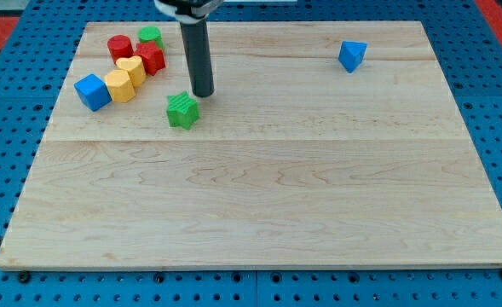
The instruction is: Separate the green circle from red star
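Observation:
The green circle (151, 36) sits at the view's top left, touching the red star (152, 58) just below it. My rod comes down from the view's top; my tip (203, 93) rests on the board to the right of and below both, about a block's width from the red star. A green star (182, 111) lies just below and left of my tip.
A red cylinder (119, 46) is left of the green circle. A yellow heart (132, 69), a yellow block (119, 86) and a blue cube (92, 91) cluster below it. A blue block (352, 55) lies at the top right. The wooden board (268, 196) has blue pegboard around it.

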Tool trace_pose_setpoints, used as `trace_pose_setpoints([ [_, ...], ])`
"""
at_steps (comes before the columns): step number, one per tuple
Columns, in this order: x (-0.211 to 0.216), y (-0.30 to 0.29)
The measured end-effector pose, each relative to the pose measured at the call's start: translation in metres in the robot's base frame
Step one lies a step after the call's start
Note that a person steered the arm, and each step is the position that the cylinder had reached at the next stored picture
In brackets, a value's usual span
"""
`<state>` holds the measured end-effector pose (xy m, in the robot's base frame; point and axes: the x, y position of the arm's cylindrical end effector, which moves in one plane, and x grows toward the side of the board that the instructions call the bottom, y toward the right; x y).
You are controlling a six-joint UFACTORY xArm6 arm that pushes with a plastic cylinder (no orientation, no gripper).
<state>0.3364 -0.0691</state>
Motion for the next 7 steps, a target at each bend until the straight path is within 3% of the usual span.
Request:
trace_pose_setpoints([
  [1,-0.059,-0.009],
  [3,-0.123,0.006],
  [4,-0.139,-0.003],
  [6,-0.140,-0.101],
  [7,-0.140,-0.123],
])
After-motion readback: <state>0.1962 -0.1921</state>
